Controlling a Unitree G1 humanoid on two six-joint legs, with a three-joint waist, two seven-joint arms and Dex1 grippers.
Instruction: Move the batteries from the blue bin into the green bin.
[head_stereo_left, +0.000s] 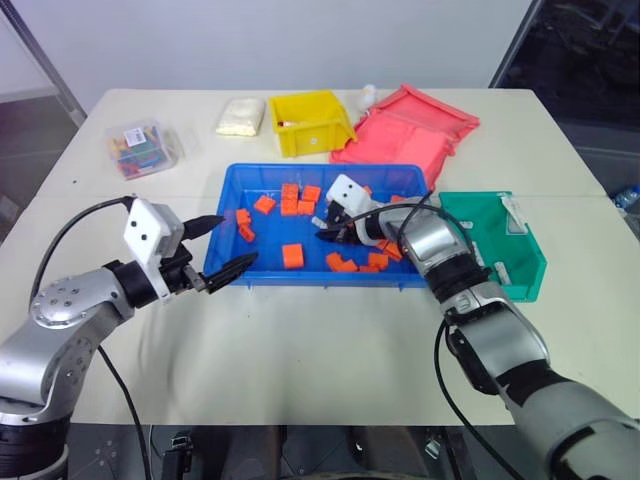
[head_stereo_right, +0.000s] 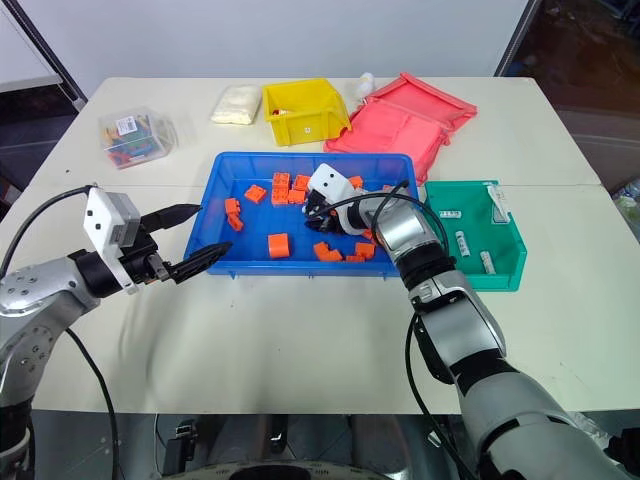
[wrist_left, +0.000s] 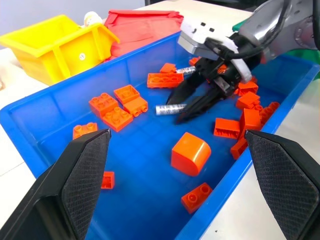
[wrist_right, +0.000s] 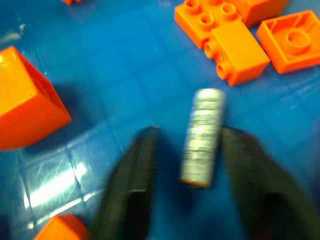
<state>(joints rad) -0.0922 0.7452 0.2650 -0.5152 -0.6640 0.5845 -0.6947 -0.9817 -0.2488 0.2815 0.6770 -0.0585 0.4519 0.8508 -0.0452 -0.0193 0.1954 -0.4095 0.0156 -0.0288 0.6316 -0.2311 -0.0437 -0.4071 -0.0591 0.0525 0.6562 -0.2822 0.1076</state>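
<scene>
Closing on a battery (wrist_right: 202, 136) in the blue bin (head_stereo_left: 225, 215), right gripper (wrist_right: 187, 165) straddles it w/ fingers narrowed, not clearly gripping; left gripper (head_stereo_left: 222, 246) waits wide open, empty.

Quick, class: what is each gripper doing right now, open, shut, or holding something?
Left gripper: open, holding nothing, beside the blue bin.
Right gripper: inside the blue bin, fingers either side of a battery; whether it grips it cannot be told.

Right gripper (head_stereo_left: 327, 232) reaches into blue bin (head_stereo_left: 225, 222) among orange blocks (head_stereo_left: 292, 256). Left gripper (head_stereo_left: 222, 246) open, hovering at the bin's left rim. Green bin (head_stereo_left: 530, 268) just right, batteries (head_stereo_left: 501, 272) inside.
</scene>
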